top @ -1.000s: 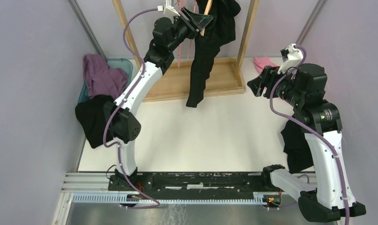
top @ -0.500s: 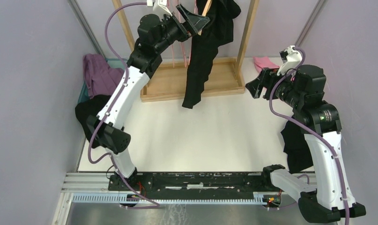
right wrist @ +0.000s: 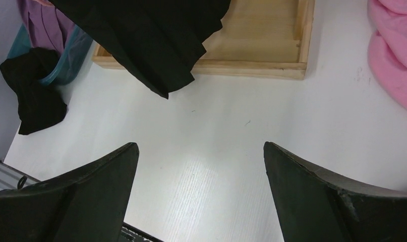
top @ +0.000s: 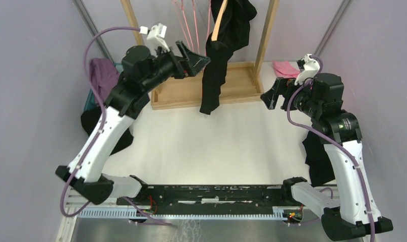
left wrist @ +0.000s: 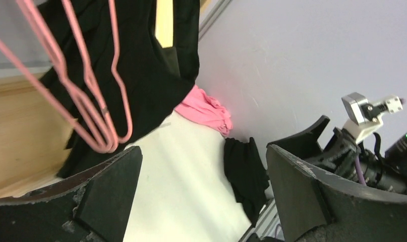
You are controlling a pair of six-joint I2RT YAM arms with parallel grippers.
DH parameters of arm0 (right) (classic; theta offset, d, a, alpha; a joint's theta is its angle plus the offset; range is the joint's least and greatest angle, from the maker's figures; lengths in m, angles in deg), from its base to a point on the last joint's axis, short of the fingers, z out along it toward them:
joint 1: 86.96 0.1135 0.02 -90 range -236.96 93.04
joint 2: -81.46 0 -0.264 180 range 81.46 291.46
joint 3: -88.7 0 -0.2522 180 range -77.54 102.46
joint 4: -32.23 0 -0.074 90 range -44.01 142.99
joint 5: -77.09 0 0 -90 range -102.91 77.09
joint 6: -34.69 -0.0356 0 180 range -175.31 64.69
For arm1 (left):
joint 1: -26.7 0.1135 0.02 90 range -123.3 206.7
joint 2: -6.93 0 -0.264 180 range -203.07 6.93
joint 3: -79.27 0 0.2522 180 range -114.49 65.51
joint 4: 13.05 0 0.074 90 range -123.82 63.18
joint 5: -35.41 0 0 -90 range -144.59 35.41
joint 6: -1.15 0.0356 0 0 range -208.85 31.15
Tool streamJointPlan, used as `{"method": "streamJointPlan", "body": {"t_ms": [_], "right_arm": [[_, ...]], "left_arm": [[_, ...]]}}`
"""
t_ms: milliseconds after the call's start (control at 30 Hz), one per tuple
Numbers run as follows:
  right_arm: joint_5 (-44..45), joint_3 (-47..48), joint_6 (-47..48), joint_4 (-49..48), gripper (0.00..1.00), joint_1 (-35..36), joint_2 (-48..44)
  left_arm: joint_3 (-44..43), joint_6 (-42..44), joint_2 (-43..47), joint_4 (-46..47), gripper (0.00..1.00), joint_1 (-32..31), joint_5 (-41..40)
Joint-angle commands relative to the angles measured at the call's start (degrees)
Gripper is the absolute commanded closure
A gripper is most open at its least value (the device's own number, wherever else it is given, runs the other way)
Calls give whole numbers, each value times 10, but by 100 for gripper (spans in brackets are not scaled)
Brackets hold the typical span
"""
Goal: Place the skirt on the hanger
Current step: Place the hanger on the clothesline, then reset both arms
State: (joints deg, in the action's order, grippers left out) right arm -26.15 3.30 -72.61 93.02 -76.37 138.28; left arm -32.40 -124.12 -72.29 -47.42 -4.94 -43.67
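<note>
Open white tabletop (top: 216, 146) stretches from the arms' bases to the flat wooden rack base (top: 239, 83). The large black pleated skirt (top: 214, 75) hangs draped on the pale beige wooden hanger (top: 220, 25), its hem dangling past the base's front edge. Thin pink wire hangers (top: 188, 20) hang just left of the skirt. The left gripper (top: 198, 63), raised beside the skirt, is empty with its fingers spread. The right gripper (top: 271, 93) hovers near the base's right corner, fingers likewise apart.
</note>
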Motion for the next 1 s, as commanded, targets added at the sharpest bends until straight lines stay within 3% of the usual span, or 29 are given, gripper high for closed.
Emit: {"method": "streamJointPlan", "body": {"t_ms": [0,200,400,567,767,967], "right_arm": [[6,-10,-4,-46,0,-1,-11],[-38,-21,-5,-107,0,-2,-6],[-50,2,-24,-156,0,-2,45],[10,37,16,-134,0,-1,85],[76,12,44,-135,0,-2,102],[122,-70,48,-172,0,-3,85]], "left_arm": [[50,63,98,-26,1,0,-62],[140,111,184,-77,1,1,-229],[232,127,211,-52,1,1,-374],[281,146,214,-29,1,10,-484],[320,137,212,3,1,69,-405],[377,131,209,39,1,98,-381]]}}
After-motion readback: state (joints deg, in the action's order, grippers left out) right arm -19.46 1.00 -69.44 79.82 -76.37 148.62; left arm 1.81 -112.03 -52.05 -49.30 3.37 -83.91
